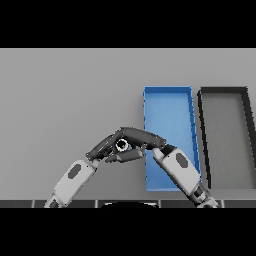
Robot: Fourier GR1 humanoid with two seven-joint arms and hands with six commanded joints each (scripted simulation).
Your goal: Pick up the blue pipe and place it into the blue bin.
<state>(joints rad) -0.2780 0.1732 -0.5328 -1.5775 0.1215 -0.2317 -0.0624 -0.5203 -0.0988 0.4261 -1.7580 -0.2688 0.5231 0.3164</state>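
The blue pipe (122,145) shows end on as a small pale ring with a dark hole, just left of the blue bin (168,100). My right hand (142,137) reaches in from the lower right across the bin's left wall. Its fingers lie over the pipe and its thumb runs under it, so it is shut on the pipe. My left hand (102,148) comes in from the lower left. Its fingers are nearly straight and end right beside the pipe. Most of the pipe's body is hidden by both hands.
A dark grey bin (202,131) stands directly right of the blue bin, the two long walls side by side. Grey table stretches to the left and far side of the hands.
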